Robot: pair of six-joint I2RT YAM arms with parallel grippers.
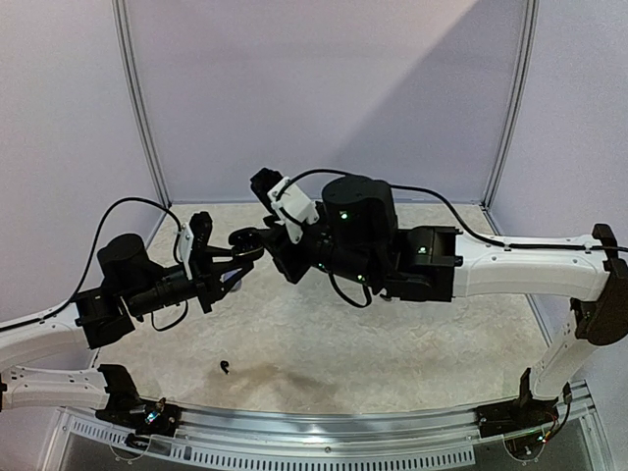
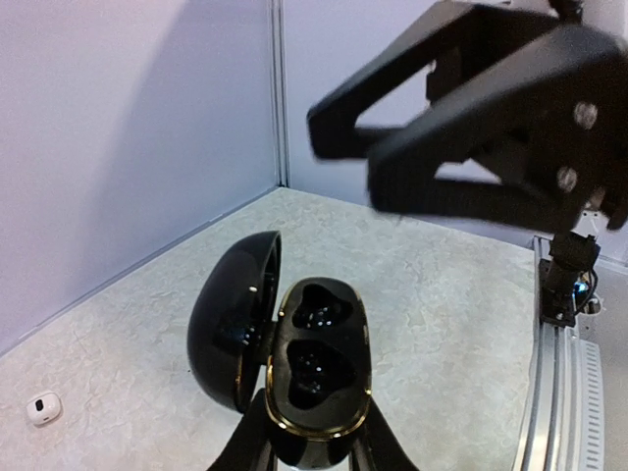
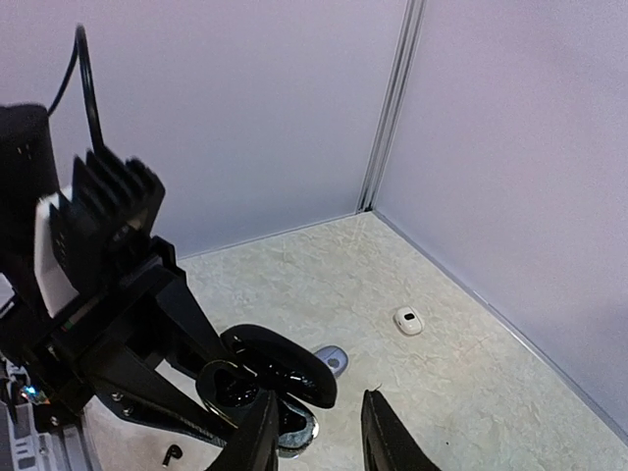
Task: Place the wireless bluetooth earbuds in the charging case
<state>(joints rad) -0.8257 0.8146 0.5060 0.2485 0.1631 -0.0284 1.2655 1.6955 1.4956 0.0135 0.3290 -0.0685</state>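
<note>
My left gripper (image 2: 316, 420) is shut on the base of a glossy black charging case (image 2: 319, 363), holding it above the table with its lid (image 2: 235, 329) swung open to the left. Both wells are dark and shiny, and I cannot tell whether anything sits in them. My right gripper (image 3: 319, 434) hovers just beside and above the case (image 3: 235, 381), open, with part of the case and table showing between its fingers. From the left wrist it looms overhead as the right gripper (image 2: 343, 147). One black earbud (image 1: 226, 368) lies on the table near the front edge; it shows again as the black earbud (image 3: 172, 454).
A small white case (image 3: 409, 321) lies toward the back left, also seen as the white case (image 2: 44, 407). A grey case (image 3: 332, 361) and a silvery-rimmed one (image 3: 299, 432) sit on the table under the held case. The rail (image 1: 324, 432) borders the front.
</note>
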